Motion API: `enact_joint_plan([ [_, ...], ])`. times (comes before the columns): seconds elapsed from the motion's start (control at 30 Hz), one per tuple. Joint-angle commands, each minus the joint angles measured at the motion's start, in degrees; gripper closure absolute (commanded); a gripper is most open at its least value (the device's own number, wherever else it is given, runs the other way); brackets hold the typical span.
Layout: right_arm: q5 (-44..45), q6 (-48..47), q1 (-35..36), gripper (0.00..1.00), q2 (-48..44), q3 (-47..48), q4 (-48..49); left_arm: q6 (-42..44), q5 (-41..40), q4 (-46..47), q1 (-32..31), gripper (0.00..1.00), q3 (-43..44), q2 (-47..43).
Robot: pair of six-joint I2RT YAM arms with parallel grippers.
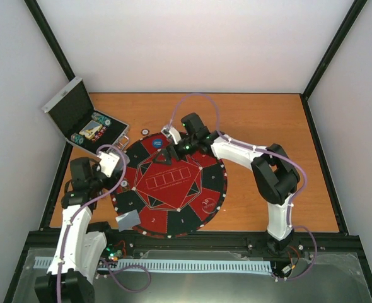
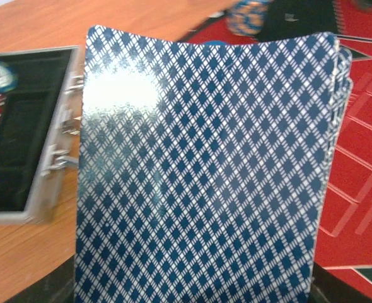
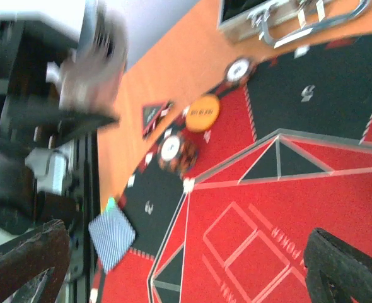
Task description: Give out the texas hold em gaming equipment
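Observation:
My left gripper (image 1: 112, 161) hovers at the mat's left edge beside the case, shut on a deck of blue-diamond-backed cards (image 2: 205, 170) that fills the left wrist view and hides the fingers. One card (image 1: 128, 219) lies face down at the mat's near-left edge and also shows in the right wrist view (image 3: 112, 237). My right gripper (image 1: 171, 153) is open and empty over the far part of the mat; it shows spread wide in the right wrist view (image 3: 186, 278). An orange chip (image 3: 202, 112), a white-centred chip stack (image 3: 176, 151), another chip (image 3: 238, 70) and a dark triangular marker (image 3: 154, 115) sit near the mat's left rim.
The round red-and-black mat (image 1: 205, 202) covers the table's middle. The open silver case (image 1: 85, 120) with chips inside stands at the far left. A blue chip (image 1: 157, 142) and a white chip (image 1: 145, 132) lie at the mat's far edge.

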Motion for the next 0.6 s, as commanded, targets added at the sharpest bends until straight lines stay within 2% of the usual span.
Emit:
enact_joint_plan([
  [0.0,-0.46,12.90,0.32,0.00,4.63,6.45,7.82,4.97,5.27,-3.21,-6.47,0.46,3.06,1.51],
  [0.07,-0.16,13.36,1.17,0.00,5.72,8.17,7.80,6.45,2.11,-2.59,-9.58,0.47,3.15,2.49],
  [0.23,-0.16,14.15,3.20,0.00,7.99,10.63,8.07,8.94,-2.28,-0.97,-12.62,0.48,3.34,4.60],
  [0.57,0.54,12.92,5.90,0.02,15.08,17.54,3.46,12.88,-6.05,2.66,-13.35,0.49,3.63,4.94],
])
